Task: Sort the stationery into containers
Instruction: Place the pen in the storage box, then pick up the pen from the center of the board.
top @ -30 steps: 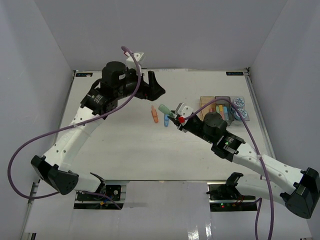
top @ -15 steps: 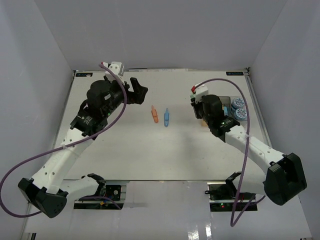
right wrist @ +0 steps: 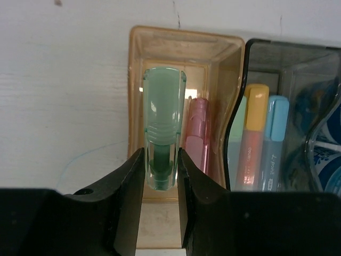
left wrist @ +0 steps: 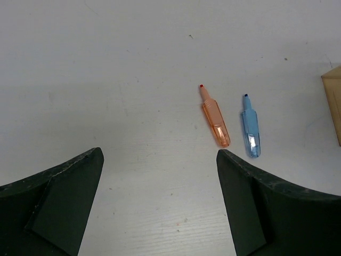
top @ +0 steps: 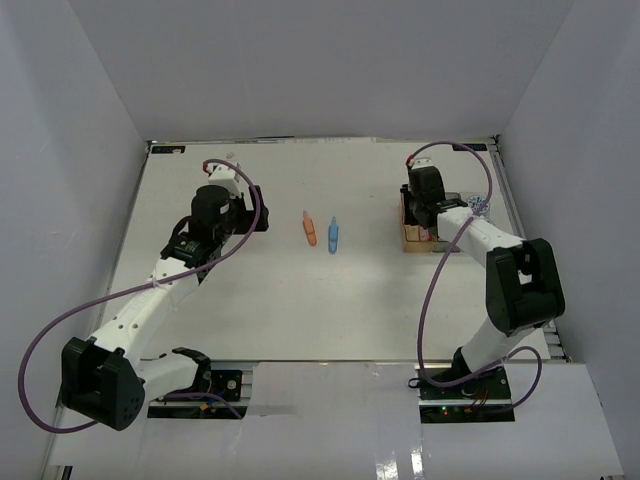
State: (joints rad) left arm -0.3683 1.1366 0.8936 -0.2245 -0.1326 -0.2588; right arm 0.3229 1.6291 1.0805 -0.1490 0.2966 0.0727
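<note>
My right gripper [right wrist: 161, 176] is shut on a green marker [right wrist: 162, 124] and holds it over the amber-orange bin [right wrist: 184, 42], where a pink marker [right wrist: 197, 133] lies. The smoky grey bin [right wrist: 287, 53] beside it holds an orange-yellow marker [right wrist: 252, 133], a light blue one [right wrist: 273, 138] and a mint one. Patterned tubs [right wrist: 327, 160] sit in the clear bin at the right edge. An orange marker [top: 309, 229] and a blue marker [top: 333, 234] lie mid-table; both show in the left wrist view, orange [left wrist: 215, 118] and blue [left wrist: 250, 131]. My left gripper [left wrist: 160, 176] is open, hovering left of them.
The three bins stand in a row at the table's right side [top: 412, 236]. White walls enclose the table on three sides. Purple cables loop from both arms.
My right arm has swung right and back with the green marker, from mid-table to over the amber bin. My left arm has pulled back toward the left and lowered.
</note>
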